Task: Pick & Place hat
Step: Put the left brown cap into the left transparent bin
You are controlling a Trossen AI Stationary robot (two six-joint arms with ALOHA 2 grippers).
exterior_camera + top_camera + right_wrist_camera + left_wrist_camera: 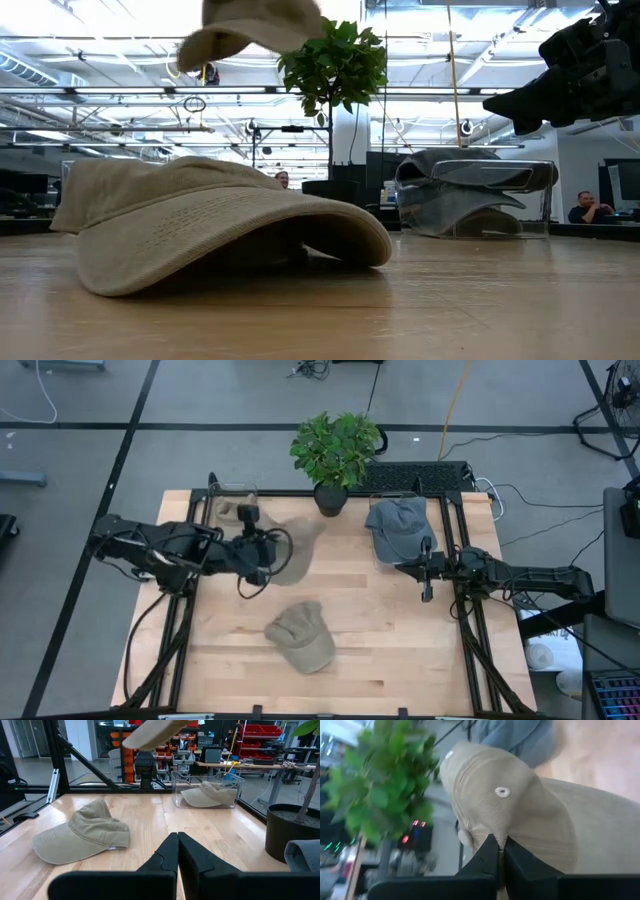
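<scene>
My left gripper (265,552) is shut on a tan hat (292,550), which it holds above the table's middle left. In the low view this hat (255,25) floats high up. A second tan hat (302,637) lies brim-down on the wood near the middle front, also seen as the large hat (210,225) in the low view and as the tan hat (82,837) in the right wrist view. A grey hat (397,525) rests at a clear box at the far right. My right gripper (427,572) is shut and hovers just in front of the grey hat, touching nothing. My left gripper pinches the tan hat's crown cloth (492,827) between its two fingers (485,857), a little below the top button (502,792). The fingers come slanting down from the table's left. The hat is lifted clear of the table, its brim pointing toward the table's front.
A potted plant (333,450) stands at the far edge's middle. A clear box (209,795) at the far left holds another tan hat. Black frame rails (455,560) run along both sides of the table. Bare wood (400,650) lies at the front right.
</scene>
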